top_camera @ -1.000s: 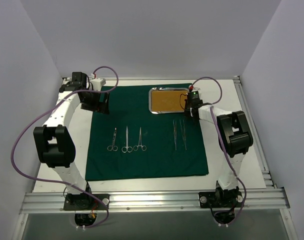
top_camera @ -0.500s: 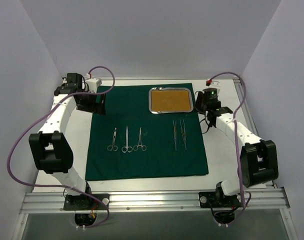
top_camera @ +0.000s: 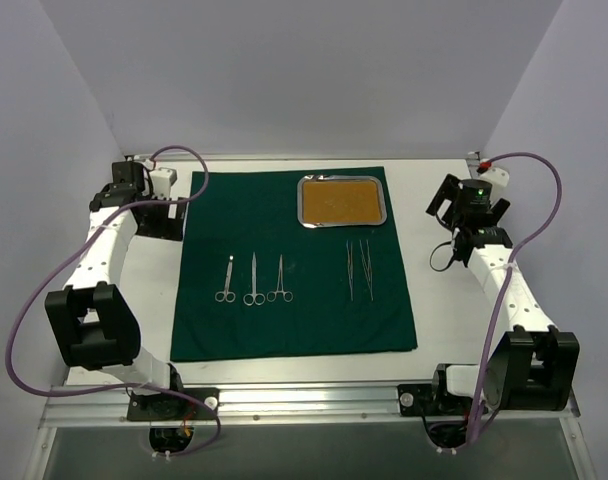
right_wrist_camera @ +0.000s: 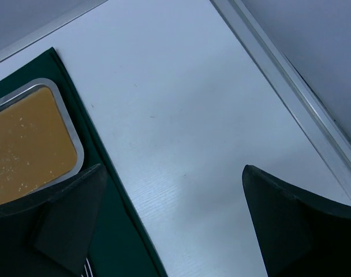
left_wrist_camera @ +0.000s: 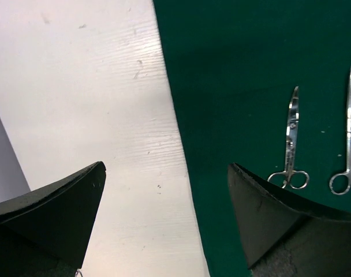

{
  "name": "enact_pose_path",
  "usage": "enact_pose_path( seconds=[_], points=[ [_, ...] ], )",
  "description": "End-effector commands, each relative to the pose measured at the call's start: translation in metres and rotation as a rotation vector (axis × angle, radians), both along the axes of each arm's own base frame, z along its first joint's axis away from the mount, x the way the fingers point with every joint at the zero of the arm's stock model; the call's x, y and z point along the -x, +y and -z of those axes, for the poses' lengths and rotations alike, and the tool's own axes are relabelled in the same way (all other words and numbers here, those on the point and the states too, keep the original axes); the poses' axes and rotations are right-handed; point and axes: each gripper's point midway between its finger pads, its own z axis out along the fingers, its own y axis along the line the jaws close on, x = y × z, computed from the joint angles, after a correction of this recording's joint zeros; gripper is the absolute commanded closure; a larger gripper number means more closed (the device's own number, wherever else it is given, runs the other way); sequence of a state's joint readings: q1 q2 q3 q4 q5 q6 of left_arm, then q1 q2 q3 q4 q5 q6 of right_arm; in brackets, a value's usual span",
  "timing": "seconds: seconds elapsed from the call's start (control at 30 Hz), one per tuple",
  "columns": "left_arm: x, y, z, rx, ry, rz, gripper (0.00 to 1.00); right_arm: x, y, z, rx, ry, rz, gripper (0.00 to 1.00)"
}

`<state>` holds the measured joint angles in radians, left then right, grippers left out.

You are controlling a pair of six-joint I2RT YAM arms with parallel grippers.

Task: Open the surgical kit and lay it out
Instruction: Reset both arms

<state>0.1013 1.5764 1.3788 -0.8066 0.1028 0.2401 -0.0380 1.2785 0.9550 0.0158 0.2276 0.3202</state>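
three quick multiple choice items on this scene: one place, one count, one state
1. Where does the tray sit? A) far right part of the drape B) off the drape C) its near edge
2. How many instruments lie on the drape? A) three B) five C) seven
3. The right claw is: A) shut on the tray B) shut, empty C) open, empty
A: it sits in the drape's far right corner. B: three ring-handled ones plus two tweezers. C: its fingers stand wide apart over the table.
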Motion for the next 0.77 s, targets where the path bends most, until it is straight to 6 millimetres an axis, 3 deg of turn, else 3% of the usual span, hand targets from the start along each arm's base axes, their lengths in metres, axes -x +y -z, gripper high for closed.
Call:
enact_pose_path(
  seconds=[0.0,0.17,0.73],
  points=[
    [-0.003,0.023,-0.015,-0.082,-0.074,-0.068,0.04,0.000,0.003,0.009,-0.013,0.027,-0.004,0.01],
    [0.006,0.037,-0.015,-0.126,-0.090,-0.109,0.05,0.000,0.006,0.013,-0.019,0.029,-0.022,0.02],
    [0.011,0.035,-0.013,-0.105,-0.078,-0.112,0.05,0.004,0.017,0.010,-0.036,-0.013,-0.086,0.03]
  ],
)
